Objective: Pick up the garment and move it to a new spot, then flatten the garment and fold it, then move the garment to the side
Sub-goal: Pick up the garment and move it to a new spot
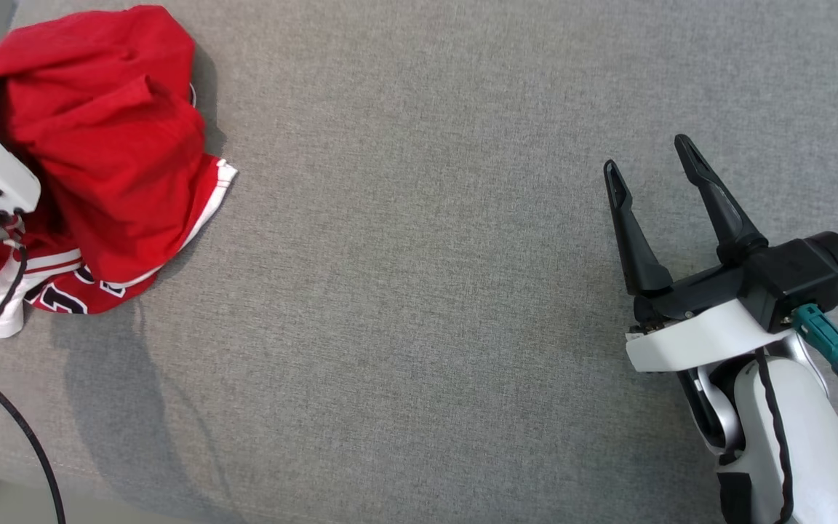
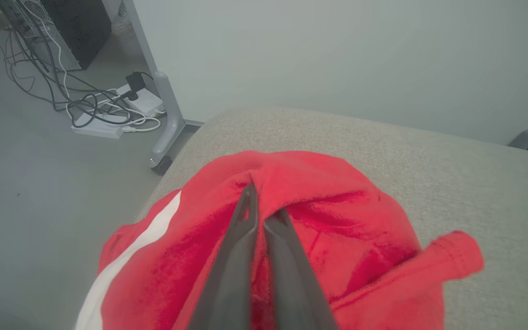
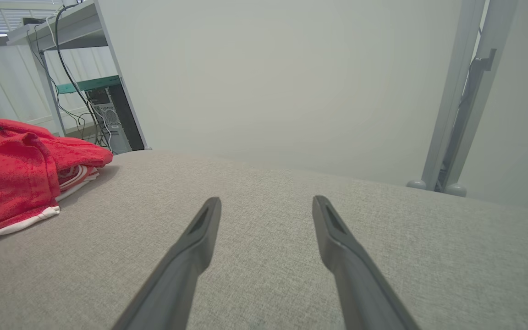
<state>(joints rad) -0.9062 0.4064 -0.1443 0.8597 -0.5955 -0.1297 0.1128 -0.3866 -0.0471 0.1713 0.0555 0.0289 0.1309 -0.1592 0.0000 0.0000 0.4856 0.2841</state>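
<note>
Garment (image 1: 106, 145): a red jersey with white trim and dark lettering, lying in a crumpled heap at the far left corner of the grey upholstered surface (image 1: 419, 291), close to its edge.

We find the left gripper (image 2: 264, 204) set into the top of the heap, its fingers together and clamped on a raised fold of red cloth. The cloth puckers around the tips, which we take as a true pinch and not a mere touch. A hold on a top fold suits the first step, since a lift from there would let the rest hang free for the carry.

The right gripper (image 1: 647, 153) hangs well apart from the jersey over bare fabric at the right, fingers spread wide and holding nothing. We judge it parked there so that the middle of the surface is free as the new spot.

Lift under way: the gripped cloth is rising, while the lower part of the heap still rests on the surface. Risk noted: so narrow a pinch may slip under the cloth's weight.
</note>
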